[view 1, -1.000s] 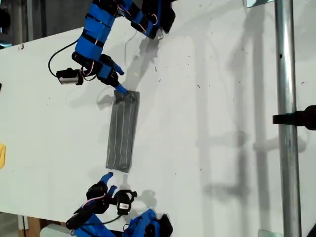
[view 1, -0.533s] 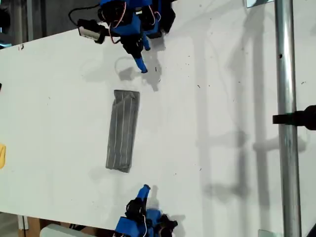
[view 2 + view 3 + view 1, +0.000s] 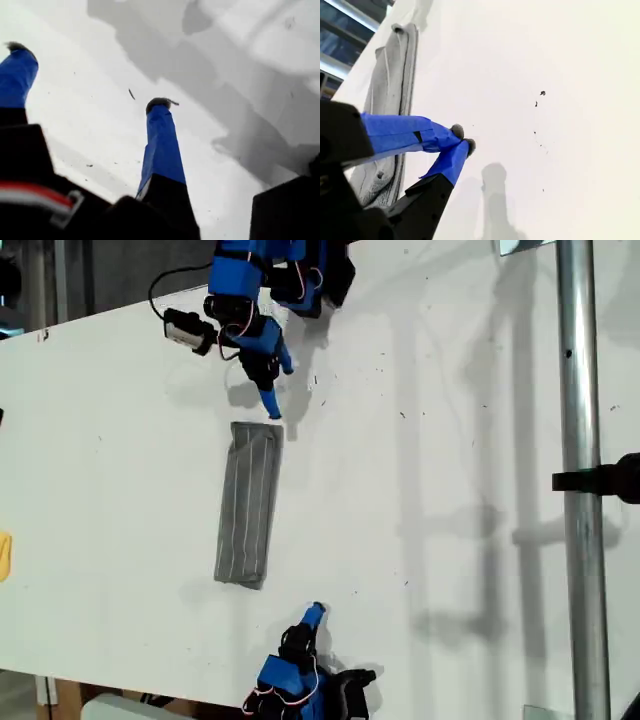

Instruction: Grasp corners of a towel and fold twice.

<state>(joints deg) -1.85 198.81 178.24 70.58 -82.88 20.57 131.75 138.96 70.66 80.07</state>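
Observation:
The towel (image 3: 248,505) lies on the white table as a long, narrow grey folded strip with pale stripes. My first gripper (image 3: 275,390) hangs just beyond the towel's end near the exterior view's top. It is open and touches nothing; only bare table shows between its fingers (image 3: 160,145). My second gripper (image 3: 315,612) is past the towel's other end, toward the exterior view's bottom right, shut and empty. In the second wrist view the towel (image 3: 395,75) runs alongside the closed second gripper (image 3: 463,138), apart from it. The corners lie flat, and none is held.
A vertical metal pole (image 3: 580,480) with a black clamp (image 3: 605,480) stands at the exterior view's right. A small yellow object (image 3: 4,555) sits at that view's left edge. Small dark specks (image 3: 542,93) dot the table (image 3: 450,490).
My first gripper left the towel's corner, pulled back, then came back toward that end. My second gripper drew back and swung toward the exterior view's right. The towel has not moved.

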